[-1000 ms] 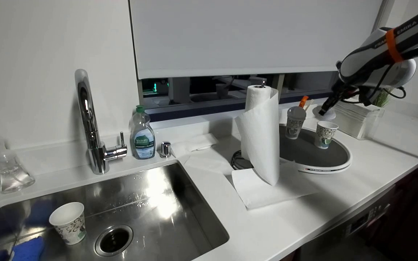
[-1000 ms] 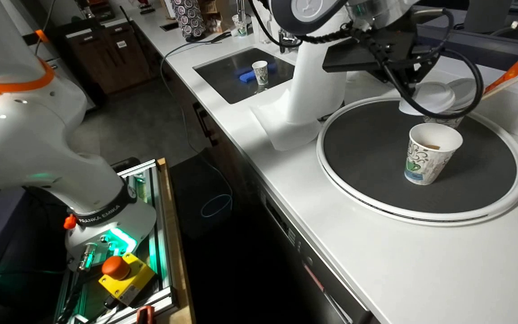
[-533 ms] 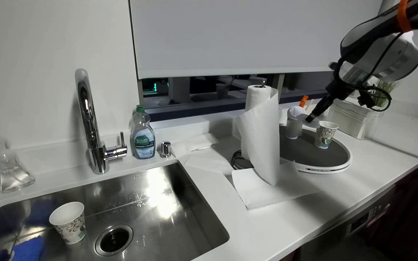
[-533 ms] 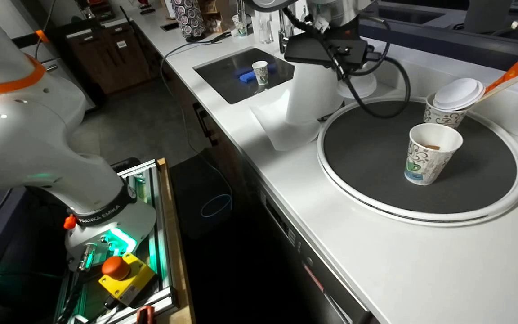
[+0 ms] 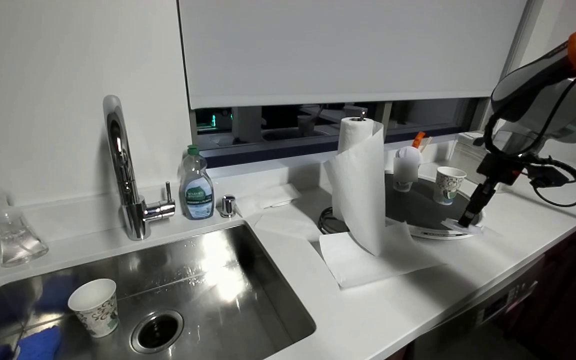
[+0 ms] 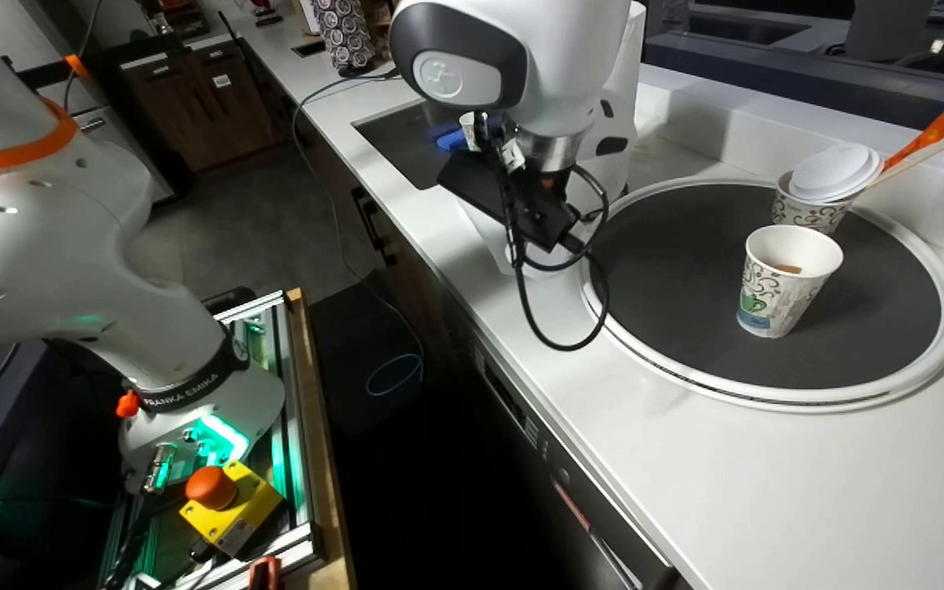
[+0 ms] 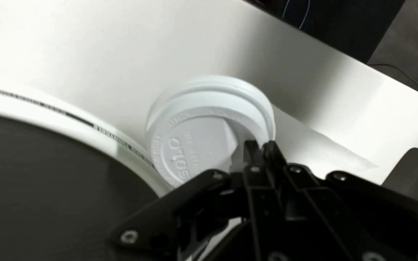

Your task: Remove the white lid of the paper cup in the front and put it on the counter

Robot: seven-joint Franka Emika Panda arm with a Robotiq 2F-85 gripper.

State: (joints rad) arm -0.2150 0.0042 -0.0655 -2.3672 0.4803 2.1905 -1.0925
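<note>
White bench runs below a dark strip of window, and a round tray sits on it. At the tray's edge, in the wrist view, the gripper has its jaws closed on the rim of the lid, held lettered face up and looking a little tilted. I judge the removal done and the setting-down in hand: the front cup stands upright and lidless on the tray, well apart from the lid, which is at the border of tray rim and bench. I can't say whether it touches either. Next, I think, it needs to go clear of the tray rim, come level and be lowered until the bench takes its weight, and only then be let go; released too soon, it might catch one edge on the rim.

Near the front cup, in both exterior views, is a rear cup with a second lid tilted on top, probably no part of this job. Between tray and sink stands a paper roll, its loose sheet spread on the bench. Another cup and a blue sponge are in the sink; behind it are a tap and a green-topped soap bottle
</note>
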